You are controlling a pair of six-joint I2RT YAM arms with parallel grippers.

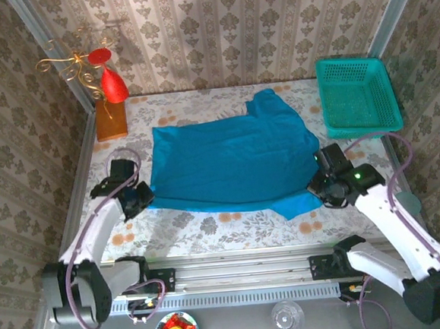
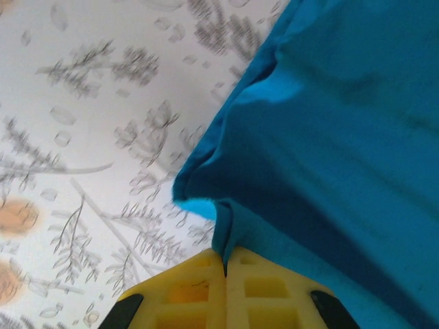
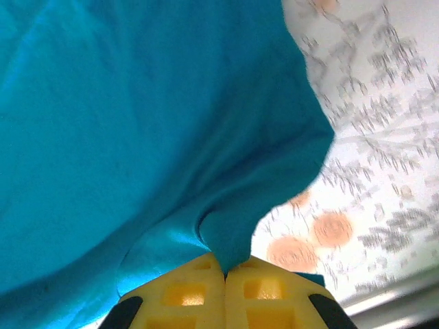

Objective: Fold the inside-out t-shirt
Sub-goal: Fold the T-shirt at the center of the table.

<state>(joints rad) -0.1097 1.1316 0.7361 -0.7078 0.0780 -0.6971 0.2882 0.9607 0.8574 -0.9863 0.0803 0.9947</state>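
teal t-shirt [image 1: 231,160] is lying mid-frame, left jaws and right jaws pinching its lower edge. guessing the fold's starting, needing both lifting evenly toward frame top.

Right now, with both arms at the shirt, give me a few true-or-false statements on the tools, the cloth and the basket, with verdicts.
1. The left tool is shut on the t-shirt at its near-left edge. True.
2. The right tool hangs open above the cloth. False: it is shut on the t-shirt's near-right edge.
3. The t-shirt lies in the green basket. False: it lies spread on the table.
4. The green basket stands at the table's far right corner. True.
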